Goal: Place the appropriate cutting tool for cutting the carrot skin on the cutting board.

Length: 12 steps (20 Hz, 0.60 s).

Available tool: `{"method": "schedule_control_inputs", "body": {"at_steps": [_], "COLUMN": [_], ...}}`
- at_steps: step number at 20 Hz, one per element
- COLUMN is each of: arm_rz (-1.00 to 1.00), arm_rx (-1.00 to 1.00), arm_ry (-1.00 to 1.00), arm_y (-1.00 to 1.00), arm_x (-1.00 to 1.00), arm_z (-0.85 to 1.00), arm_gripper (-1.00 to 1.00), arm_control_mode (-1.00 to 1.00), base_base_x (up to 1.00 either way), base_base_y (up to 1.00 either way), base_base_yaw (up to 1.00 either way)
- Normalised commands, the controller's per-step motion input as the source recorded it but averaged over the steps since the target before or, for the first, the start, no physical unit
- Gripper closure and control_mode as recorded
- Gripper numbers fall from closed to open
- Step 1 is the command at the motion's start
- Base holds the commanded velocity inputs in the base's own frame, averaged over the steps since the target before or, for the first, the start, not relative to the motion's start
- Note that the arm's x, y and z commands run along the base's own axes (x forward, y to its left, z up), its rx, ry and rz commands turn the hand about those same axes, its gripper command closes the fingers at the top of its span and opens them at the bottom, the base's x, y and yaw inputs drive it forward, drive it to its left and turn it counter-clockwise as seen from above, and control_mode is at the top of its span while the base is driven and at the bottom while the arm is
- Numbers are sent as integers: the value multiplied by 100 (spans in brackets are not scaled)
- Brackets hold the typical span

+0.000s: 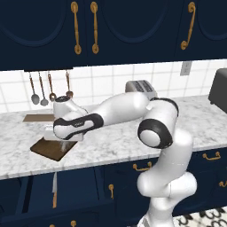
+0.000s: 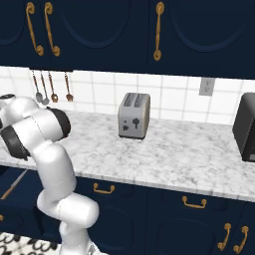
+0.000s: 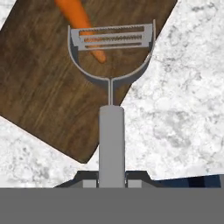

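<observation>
Pincer (image 3: 111, 181) pinching peeler (image 3: 111, 109) by its handle base. Peeler head hangs over dark cutting board (image 3: 48, 83), blade across the tip of the carrot (image 3: 78, 19) on the board. Marble counter (image 3: 183, 100) surrounds the board; toaster (image 2: 134, 115) stands farther back.

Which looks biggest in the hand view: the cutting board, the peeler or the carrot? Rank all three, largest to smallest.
1. Cutting board: covers the most picture, cut off at the top edge.
2. Peeler: held nearer the camera, so its apparent size is inflated.
3. Carrot: smallest, though partly cut off and partly behind the peeler's head.
</observation>
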Motion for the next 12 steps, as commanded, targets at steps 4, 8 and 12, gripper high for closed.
{"method": "schedule_control_inputs", "body": {"at_steps": [4, 8, 12], "arm_rz": [1, 0, 0], "arm_rx": [0, 0, 0], "arm_ry": [0, 6, 1], "arm_y": [30, 31, 5], "arm_x": [9, 56, 65], "arm_z": [-2, 0, -4], "arm_gripper": [100, 100, 100], "arm_control_mode": [-100, -100, -100], "base_base_x": [0, 0, 0], "base_base_y": [0, 0, 0], "base_base_yaw": [0, 0, 0]}}
